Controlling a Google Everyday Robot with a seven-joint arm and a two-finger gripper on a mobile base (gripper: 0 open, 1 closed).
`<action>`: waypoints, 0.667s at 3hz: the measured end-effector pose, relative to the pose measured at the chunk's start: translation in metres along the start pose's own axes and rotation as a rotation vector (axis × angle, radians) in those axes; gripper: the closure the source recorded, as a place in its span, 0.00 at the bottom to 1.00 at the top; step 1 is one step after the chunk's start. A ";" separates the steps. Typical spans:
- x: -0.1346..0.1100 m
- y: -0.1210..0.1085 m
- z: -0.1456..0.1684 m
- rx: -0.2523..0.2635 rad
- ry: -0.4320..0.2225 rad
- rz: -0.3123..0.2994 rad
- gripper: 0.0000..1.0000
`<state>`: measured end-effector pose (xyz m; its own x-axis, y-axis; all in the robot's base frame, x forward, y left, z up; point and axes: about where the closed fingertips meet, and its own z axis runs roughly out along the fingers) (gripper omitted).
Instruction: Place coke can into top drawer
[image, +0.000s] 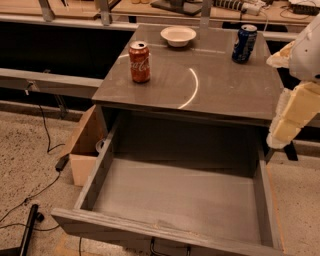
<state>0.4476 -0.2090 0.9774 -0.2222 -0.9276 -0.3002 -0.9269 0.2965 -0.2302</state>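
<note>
The coke can (139, 61) stands upright on the left part of the grey cabinet's glossy top (220, 85). The top drawer (180, 195) is pulled out below it, and nothing lies inside. My gripper (291, 112), pale yellow under a white arm, hangs at the right edge of the view beside the cabinet's right front corner. It is well apart from the coke can and holds nothing that I can see.
A dark blue can (244, 43) stands at the back right of the cabinet top and a white bowl (178, 35) at the back middle. A cardboard box (85, 145) sits on the floor left of the drawer. Cables (30, 200) lie on the speckled floor.
</note>
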 end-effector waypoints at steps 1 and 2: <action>-0.045 -0.044 0.035 -0.009 -0.269 0.071 0.00; -0.081 -0.077 0.041 0.035 -0.410 0.070 0.00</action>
<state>0.5491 -0.1472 0.9814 -0.1392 -0.7396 -0.6585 -0.9011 0.3703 -0.2254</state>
